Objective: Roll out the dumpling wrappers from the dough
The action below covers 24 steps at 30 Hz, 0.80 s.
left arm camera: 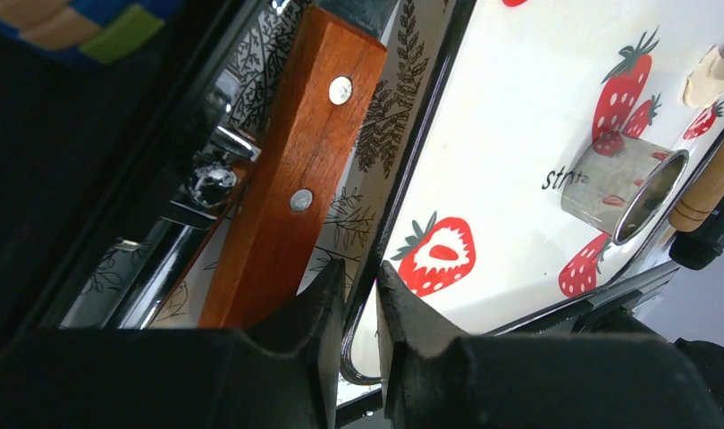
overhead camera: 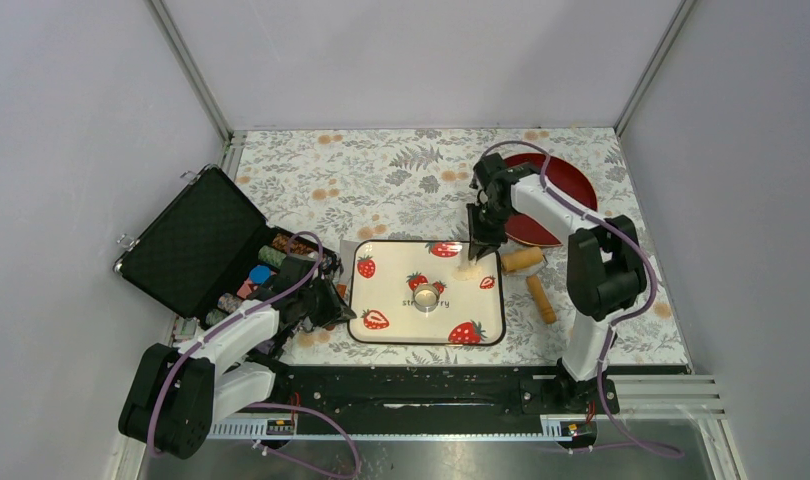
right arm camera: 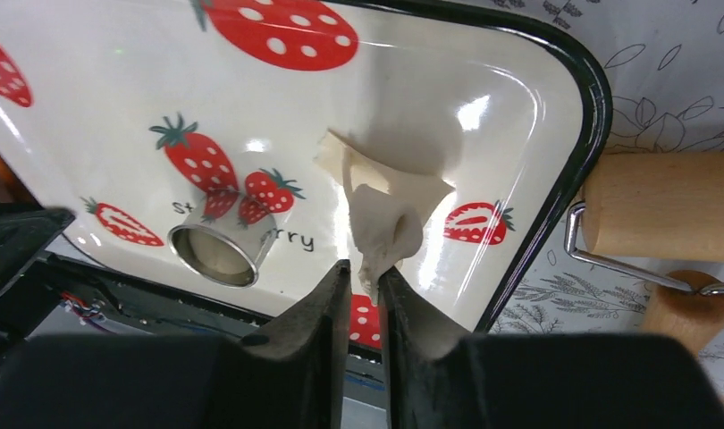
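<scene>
Tray [overhead camera: 391, 295] contains ring cutter [overhead camera: 427, 295] at centre and dough [right arm camera: 385, 214] at 2 o'clock, pinched between right gripper [right arm camera: 363, 277] jaws. Left gripper [left arm camera: 361, 295] jaws clamp tray rim at 9 o'clock. Tray lettering partly legible: "St…rry"

In the right wrist view, one end of the dough [right arm camera: 385, 210] is hidden between the fingers of the right gripper [right arm camera: 363, 271], and the roller [right arm camera: 662, 204] is cut off by the right edge. In the left wrist view, the wooden handle [left arm camera: 305, 170] is cut off at the top and covered below by the left gripper [left arm camera: 360, 279]; the rim of the tray [left arm camera: 519, 134] is clamped. In the top view, the red plate [overhead camera: 573, 178] is partly covered by the right arm, and the contents of the black case [overhead camera: 191, 240] are too small to identify.
</scene>
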Motion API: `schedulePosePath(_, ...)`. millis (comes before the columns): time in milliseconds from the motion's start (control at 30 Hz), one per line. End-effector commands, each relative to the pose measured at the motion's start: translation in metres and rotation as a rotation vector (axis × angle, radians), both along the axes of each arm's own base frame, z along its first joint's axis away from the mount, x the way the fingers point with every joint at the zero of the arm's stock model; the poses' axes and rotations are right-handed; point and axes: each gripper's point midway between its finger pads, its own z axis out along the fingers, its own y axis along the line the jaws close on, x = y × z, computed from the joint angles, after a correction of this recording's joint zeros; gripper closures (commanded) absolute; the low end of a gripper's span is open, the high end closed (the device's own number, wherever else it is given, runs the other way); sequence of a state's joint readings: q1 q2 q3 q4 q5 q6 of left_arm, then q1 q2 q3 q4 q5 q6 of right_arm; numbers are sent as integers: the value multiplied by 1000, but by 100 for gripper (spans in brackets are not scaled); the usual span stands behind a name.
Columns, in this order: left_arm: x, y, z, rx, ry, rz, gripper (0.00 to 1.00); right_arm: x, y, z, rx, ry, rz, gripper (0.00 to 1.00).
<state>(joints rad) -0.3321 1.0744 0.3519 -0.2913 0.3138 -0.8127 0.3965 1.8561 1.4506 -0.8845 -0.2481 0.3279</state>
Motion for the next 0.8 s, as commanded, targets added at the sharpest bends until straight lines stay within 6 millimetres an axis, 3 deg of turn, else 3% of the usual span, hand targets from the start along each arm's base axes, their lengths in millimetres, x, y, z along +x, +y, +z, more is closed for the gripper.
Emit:
schedulePosePath(0, -4, 8, -12, 43, 14, 21, 81, -5, -13, -20, -64, 20, 17, 72)
schedulePosePath(233, -5, 8, -12, 43, 17, 16, 81, -19, -25, -39, -116, 71, 20, 51)
schedulePosePath(400, -5, 8, -11, 41, 14, 17, 81, -31, -33, -44, -147, 95, 19, 24)
schedulePosePath(600, -5, 8, -11, 41, 14, 14, 81, -41, -44, -43, -182, 97, 21, 12)
schedulePosePath(767, -5, 9, -10, 47, 14, 11, 81, -36, -46, -16, -170, 9, 11, 9)
